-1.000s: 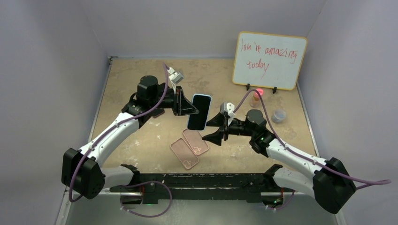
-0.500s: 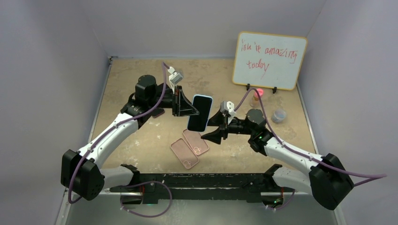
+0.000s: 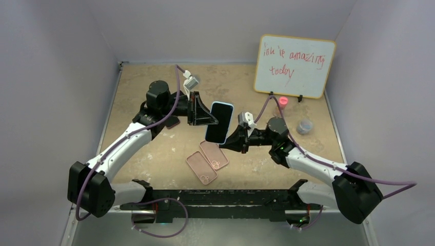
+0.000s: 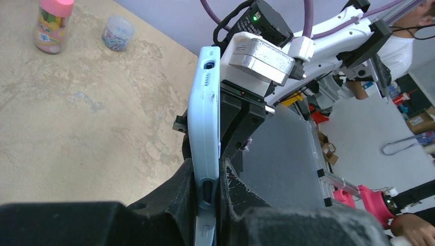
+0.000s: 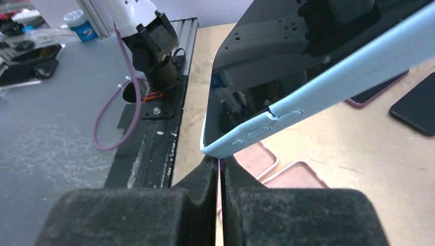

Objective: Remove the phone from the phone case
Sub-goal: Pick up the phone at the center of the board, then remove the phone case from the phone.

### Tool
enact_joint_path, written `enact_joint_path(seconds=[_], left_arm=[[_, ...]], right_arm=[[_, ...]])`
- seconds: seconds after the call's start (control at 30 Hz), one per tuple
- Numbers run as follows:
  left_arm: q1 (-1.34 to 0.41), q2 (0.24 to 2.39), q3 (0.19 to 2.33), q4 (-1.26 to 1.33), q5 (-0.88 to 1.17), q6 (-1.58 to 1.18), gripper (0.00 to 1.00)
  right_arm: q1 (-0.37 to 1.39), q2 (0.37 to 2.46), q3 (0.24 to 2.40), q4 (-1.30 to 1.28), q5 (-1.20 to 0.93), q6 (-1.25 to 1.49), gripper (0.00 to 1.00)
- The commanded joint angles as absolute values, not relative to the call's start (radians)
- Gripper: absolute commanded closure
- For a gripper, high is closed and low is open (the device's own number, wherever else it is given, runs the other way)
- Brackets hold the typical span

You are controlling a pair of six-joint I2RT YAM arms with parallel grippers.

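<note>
Left arm over bench centre, left gripper (image 3: 210, 121) clamping blue phone case (image 3: 219, 122) upright. Right arm reaches leftward, right gripper (image 3: 231, 142) pinched closed at case's lower corner.

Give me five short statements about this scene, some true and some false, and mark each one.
1. The left claw holds the phone above the table. True.
2. The phone is already out of its blue case. False: the blue case is on it.
3. Two pink cases lie on the table. True.
4. The whiteboard lies flat. False: it stands upright at the far right.
5. The right claw is wide open. False: its fingers are almost together, at a corner of the blue case.
</note>
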State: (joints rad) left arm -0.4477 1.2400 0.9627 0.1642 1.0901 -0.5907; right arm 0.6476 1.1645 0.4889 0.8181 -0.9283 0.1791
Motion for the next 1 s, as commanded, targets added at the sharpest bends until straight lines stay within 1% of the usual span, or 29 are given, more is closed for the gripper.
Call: enact_joint_path(seconds=[0.0, 0.13, 0.23, 0.27, 0.3, 0.43, 0.5, 0.53, 0.67, 0.77, 0.83, 0.93, 0.97], left_arm=[[-0.448, 1.265, 0.971, 0.275, 1.137, -0.655, 1.00], [-0.448, 1.284, 0.974, 0.289, 1.145, -0.674, 1.00], [-0.448, 1.281, 0.974, 0.281, 1.145, -0.651, 1.00], [-0.448, 1.275, 0.974, 0.275, 1.145, -0.635, 1.00], [-0.448, 1.265, 0.976, 0.263, 1.140, -0.610, 1.00], [-0.448, 1.242, 0.997, 0.171, 1.110, -0.502, 1.00], [-0.448, 1.241, 0.996, 0.165, 1.109, -0.485, 1.00], [-0.447, 1.241, 0.995, 0.161, 1.108, -0.478, 1.00], [-0.447, 1.237, 0.996, 0.137, 1.097, -0.446, 1.00], [-0.447, 1.231, 0.998, 0.122, 1.093, -0.436, 1.00], [-0.448, 1.230, 0.998, 0.115, 1.090, -0.436, 1.00], [-0.447, 1.235, 1.004, 0.111, 1.097, -0.449, 1.00], [-0.447, 1.238, 1.005, 0.113, 1.101, -0.455, 1.00]], right_arm=[[0.646, 1.144, 0.550, 0.842, -0.968, 0.057, 1.00], [0.646, 1.141, 0.603, 0.678, -0.953, -0.113, 1.00], [0.646, 1.144, 0.626, 0.636, -0.972, -0.100, 1.00], [0.646, 1.145, 0.624, 0.643, -0.980, -0.082, 0.96], [0.647, 1.146, 0.620, 0.649, -0.983, -0.069, 0.88], [0.646, 1.156, 0.594, 0.720, -1.025, 0.008, 0.61], [0.646, 1.158, 0.580, 0.771, -1.039, 0.065, 0.53], [0.646, 1.157, 0.575, 0.797, -1.044, 0.088, 0.52], [0.646, 1.154, 0.566, 0.849, -1.044, 0.149, 0.51], [0.646, 1.155, 0.567, 0.851, -1.042, 0.152, 0.54], [0.646, 1.157, 0.566, 0.852, -1.044, 0.144, 0.59], [0.646, 1.154, 0.564, 0.851, -1.044, 0.121, 0.73], [0.646, 1.151, 0.564, 0.847, -1.042, 0.109, 0.77]])
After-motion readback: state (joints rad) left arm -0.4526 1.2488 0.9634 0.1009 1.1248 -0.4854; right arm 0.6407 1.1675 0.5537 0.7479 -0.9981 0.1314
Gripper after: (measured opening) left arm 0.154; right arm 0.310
